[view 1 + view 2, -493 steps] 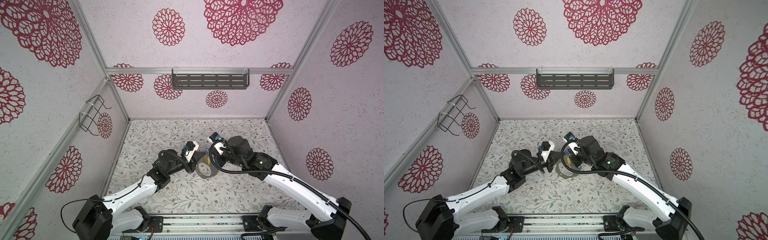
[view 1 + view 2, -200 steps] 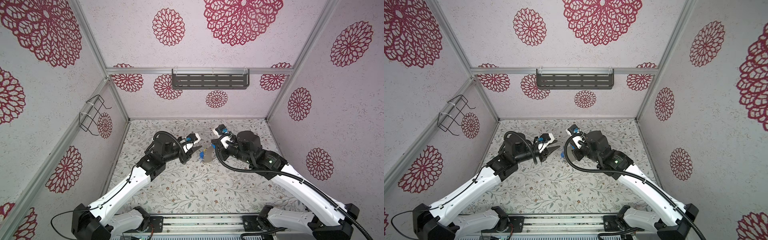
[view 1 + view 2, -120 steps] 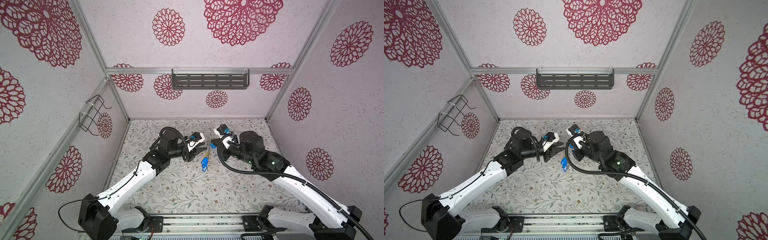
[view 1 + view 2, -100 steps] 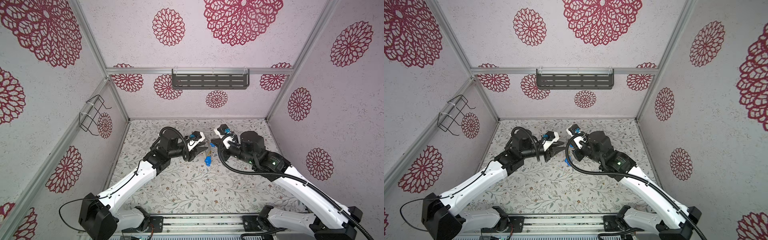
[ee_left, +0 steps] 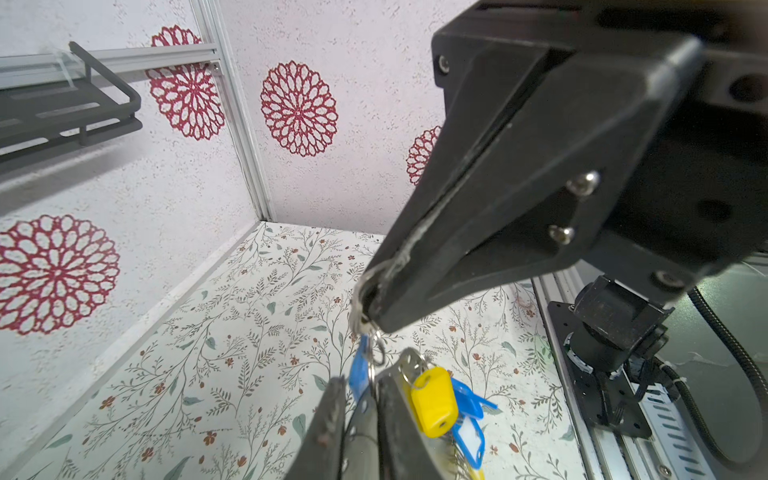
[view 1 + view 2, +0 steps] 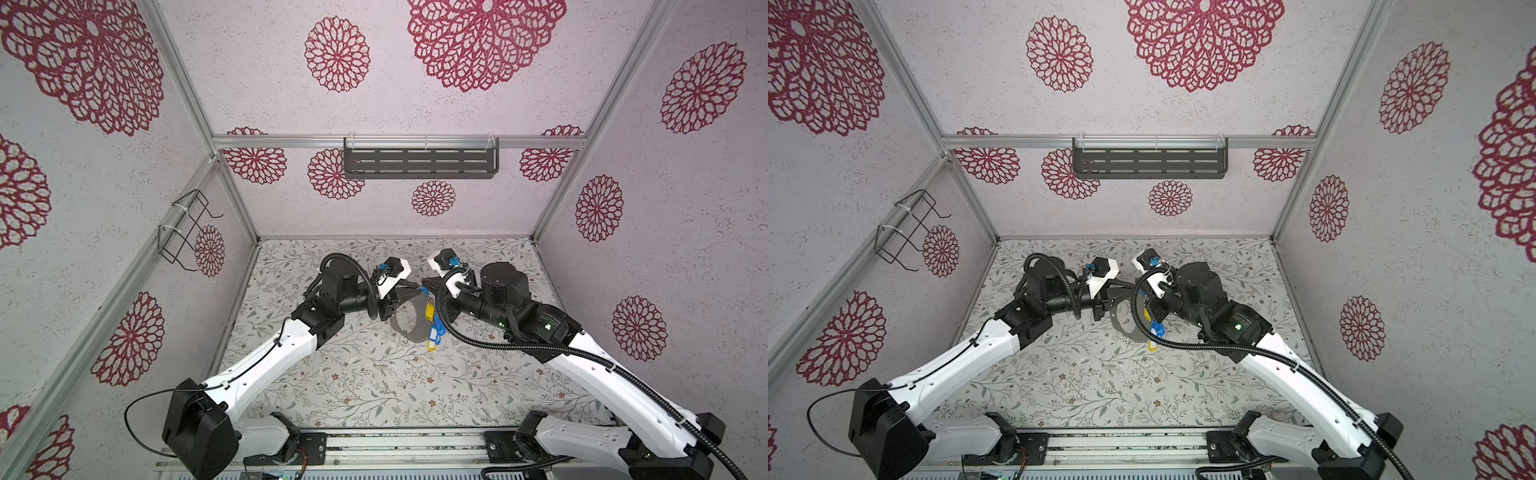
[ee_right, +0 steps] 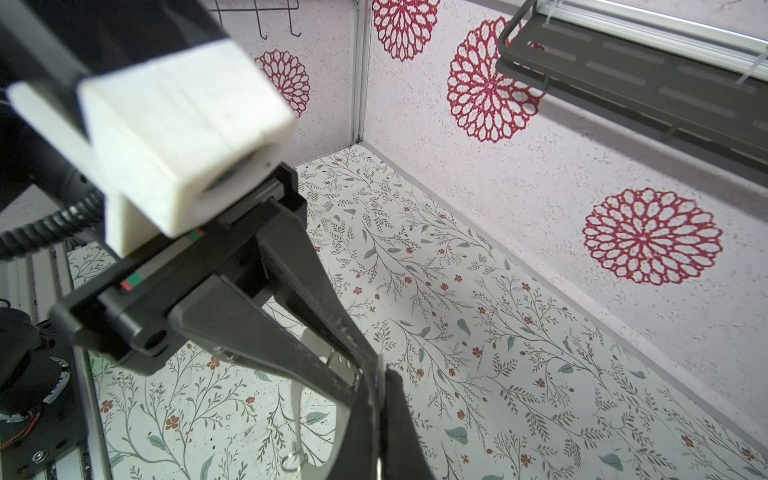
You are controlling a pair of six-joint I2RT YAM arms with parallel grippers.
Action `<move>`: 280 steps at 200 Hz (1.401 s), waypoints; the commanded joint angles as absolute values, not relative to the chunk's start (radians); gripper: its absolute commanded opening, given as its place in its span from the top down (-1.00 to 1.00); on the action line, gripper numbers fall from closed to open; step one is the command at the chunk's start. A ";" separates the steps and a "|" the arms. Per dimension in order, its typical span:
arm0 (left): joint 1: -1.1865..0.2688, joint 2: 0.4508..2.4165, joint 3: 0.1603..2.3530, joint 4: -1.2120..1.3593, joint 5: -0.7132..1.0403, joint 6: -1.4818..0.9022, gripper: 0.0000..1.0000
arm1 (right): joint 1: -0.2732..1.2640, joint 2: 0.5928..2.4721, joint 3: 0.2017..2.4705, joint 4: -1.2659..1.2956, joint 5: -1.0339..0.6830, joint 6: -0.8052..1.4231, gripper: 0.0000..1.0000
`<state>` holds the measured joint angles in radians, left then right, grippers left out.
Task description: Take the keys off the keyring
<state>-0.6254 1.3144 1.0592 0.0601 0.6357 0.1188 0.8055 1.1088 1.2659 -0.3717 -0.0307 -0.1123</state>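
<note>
The left gripper (image 6: 415,288) and the right gripper (image 6: 427,284) meet tip to tip above the flowered table (image 6: 374,382). In both top views the keyring (image 6: 405,336) (image 6: 1119,322) hangs in the air just below their fingertips.

The right wrist view shows the left gripper (image 7: 359,372) with its 2 fingers (image 7: 316,299) drawn in to a narrow gap. The silvery, holed end of the keyring (image 7: 341,365) sits between those fingers near their tips. Whether they already press on it cannot be told.

In the left wrist view the right gripper (image 5: 366,309) has its 2 fingers (image 5: 478,232) pressed together. A sliver of bright metal shows in the seam at their very tip. It cannot be told whether that metal is the keyring's edge or a small loop.

The keys (image 6: 434,328) (image 6: 1156,330) hang in a bunch on the side of the keyring under the right gripper's fingers. In the left wrist view 1 blue key (image 5: 357,374) dangles straight under the right fingertips, just above the gap of the left fingers (image 5: 328,419). A yellow key (image 5: 434,401) is hooked through a hole in the keyring's end (image 5: 409,362), just beside the outer face of 1 left finger. More blue keys (image 5: 469,415) hang behind the yellow one.
</note>
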 commanded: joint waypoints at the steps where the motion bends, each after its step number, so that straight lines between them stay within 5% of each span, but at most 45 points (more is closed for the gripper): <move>1: -0.633 1.314 1.061 0.086 0.652 0.105 0.67 | 0.804 1.073 1.275 -0.305 -0.028 -0.106 1.00; 98: -0.645 1.318 1.070 0.081 0.632 0.110 0.67 | 0.805 1.098 1.289 -0.310 0.019 -0.094 1.00; 127: -0.650 1.328 1.079 0.066 0.632 0.119 1.00 | 0.805 1.096 1.289 -0.315 0.020 -0.092 1.00; 209: -0.651 1.286 1.070 0.040 0.580 0.119 1.00 | 0.805 1.021 1.196 -0.322 0.102 -0.094 1.00; 280: -0.638 1.208 1.057 0.156 0.425 -0.188 1.00 | 0.804 0.971 1.122 -0.301 0.098 -0.070 1.00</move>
